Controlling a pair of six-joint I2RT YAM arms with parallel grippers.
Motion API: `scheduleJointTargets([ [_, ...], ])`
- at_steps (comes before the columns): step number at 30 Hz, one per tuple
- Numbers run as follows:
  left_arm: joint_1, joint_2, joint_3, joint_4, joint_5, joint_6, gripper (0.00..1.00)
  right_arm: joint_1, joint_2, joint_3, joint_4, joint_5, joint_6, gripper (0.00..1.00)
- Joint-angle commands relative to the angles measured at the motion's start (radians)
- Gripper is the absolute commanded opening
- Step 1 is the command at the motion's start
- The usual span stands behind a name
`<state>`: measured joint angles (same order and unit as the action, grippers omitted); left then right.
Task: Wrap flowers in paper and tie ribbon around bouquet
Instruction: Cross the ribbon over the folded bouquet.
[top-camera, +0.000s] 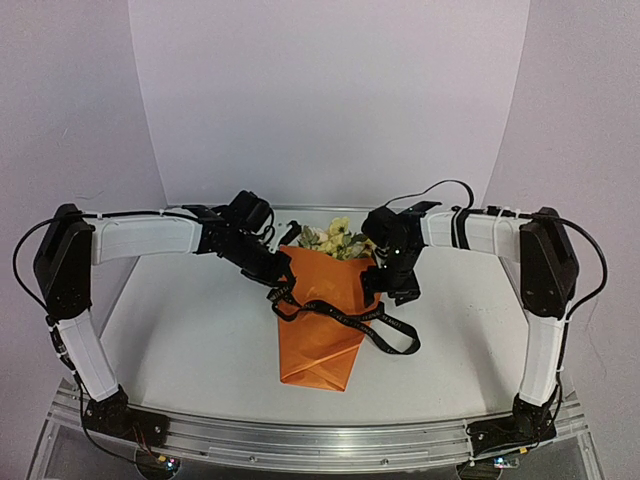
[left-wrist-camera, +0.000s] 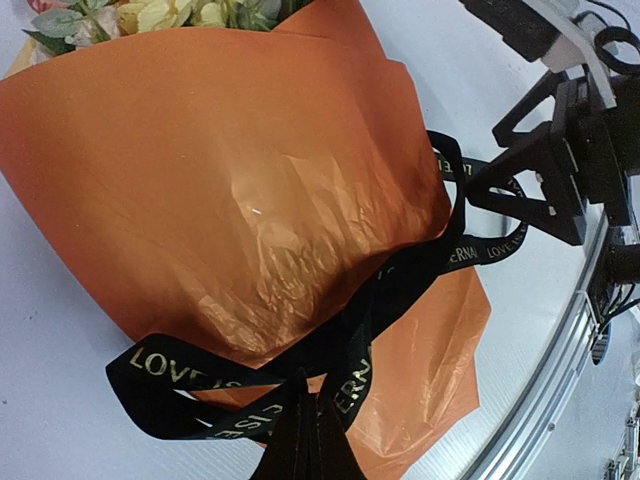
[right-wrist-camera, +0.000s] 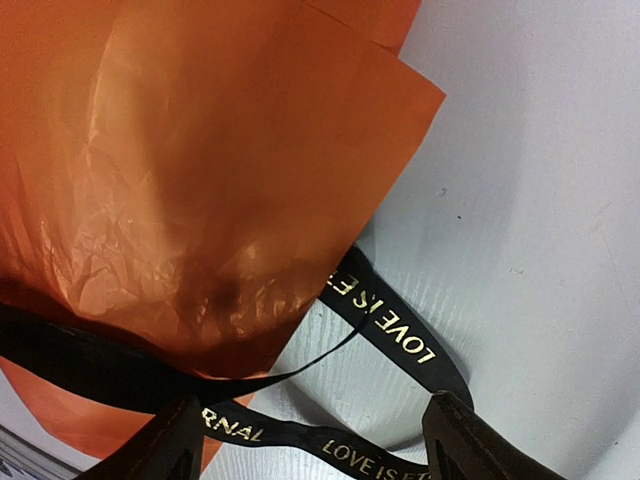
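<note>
The bouquet (top-camera: 322, 325) lies in the middle of the counter (top-camera: 180, 330), its narrow folded end pointing to 6 o'clock and its wide mouth to 12 o'clock. The flowers (top-camera: 336, 240), pale yellow with green leaves, poke out of that mouth. The orange paper (top-camera: 318, 355) is creased and glossy, with one flap lapped over another. The black ribbon (top-camera: 345, 317) with pale lettering crosses the cone about halfway along, then trails off at 4 o'clock in a flat loop on the counter. The left claw (top-camera: 284, 292) sits at the bouquet's 9 o'clock edge, its fingers pressed together and pinching the ribbon where the strands gather. The right claw (right-wrist-camera: 315, 447) hangs at the 3 o'clock edge with its fingers wide apart, straddling the ribbon below without gripping it
</note>
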<state>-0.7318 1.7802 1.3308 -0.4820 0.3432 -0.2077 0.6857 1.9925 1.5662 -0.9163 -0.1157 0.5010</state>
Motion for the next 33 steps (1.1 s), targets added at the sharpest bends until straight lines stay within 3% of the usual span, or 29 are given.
scheduleJointTargets([
  [1, -0.022, 0.010, 0.060, -0.010, 0.025, 0.013, 0.00, 0.001, 0.049, 0.074, -0.116, 0.035, -0.009, 0.77],
  [10, -0.029, -0.002, 0.068, -0.029, 0.028, 0.024, 0.00, 0.000, 0.071, 0.069, -0.140, 0.004, -0.010, 0.65],
  [16, -0.030, -0.022, 0.064, -0.037, 0.025, 0.022, 0.00, 0.000, 0.070, 0.064, -0.144, 0.003, -0.013, 0.43],
  [22, -0.031, -0.040, 0.056, -0.046, 0.024, 0.029, 0.00, -0.001, 0.023, 0.042, -0.144, 0.028, -0.012, 0.45],
  [26, -0.031, -0.076, 0.030, -0.038, -0.031, 0.017, 0.00, -0.002, -0.020, -0.007, -0.141, 0.077, -0.037, 0.53],
  [33, -0.031, -0.086, 0.027, -0.033, -0.070, 0.004, 0.00, -0.010, -0.085, -0.170, -0.090, 0.100, -0.044, 0.57],
])
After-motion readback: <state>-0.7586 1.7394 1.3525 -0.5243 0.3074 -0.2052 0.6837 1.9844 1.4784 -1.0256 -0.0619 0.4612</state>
